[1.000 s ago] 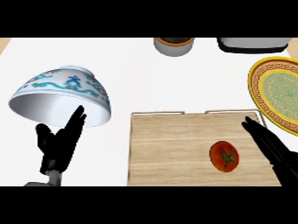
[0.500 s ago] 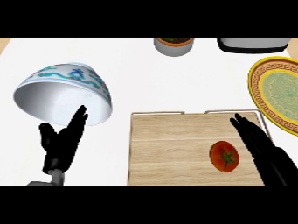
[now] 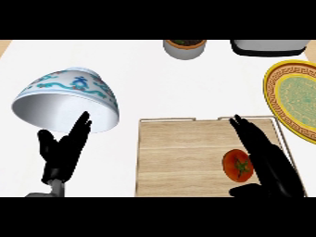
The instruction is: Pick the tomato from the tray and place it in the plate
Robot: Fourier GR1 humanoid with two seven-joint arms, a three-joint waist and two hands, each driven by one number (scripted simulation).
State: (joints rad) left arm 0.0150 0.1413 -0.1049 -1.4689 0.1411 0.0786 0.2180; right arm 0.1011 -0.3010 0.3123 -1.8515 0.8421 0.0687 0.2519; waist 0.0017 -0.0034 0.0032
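Right hand (image 3: 266,159), fingers straight, has slid left over my tray (image 3: 180,152); tomato (image 3: 237,165) touches its left side, plate (image 3: 304,102) beyond it, counter (image 3: 153,78) ahead.

The tray (image 3: 180,152) in the lower middle of the frame looked like pale wood with a fine straight grain, matt, edged by a thin light metal-like rim. The tomato (image 3: 237,165) on it was smooth and faintly glossy. At the left, the bowl (image 3: 68,99) appeared glazed ceramic, white and shiny inside. The plate (image 3: 302,99) at the right edge looked glazed too, smooth. Both hands, left hand (image 3: 63,150) and right hand (image 3: 266,159), were matt black, plastic-like. The counter (image 3: 167,83) was plain, smooth white
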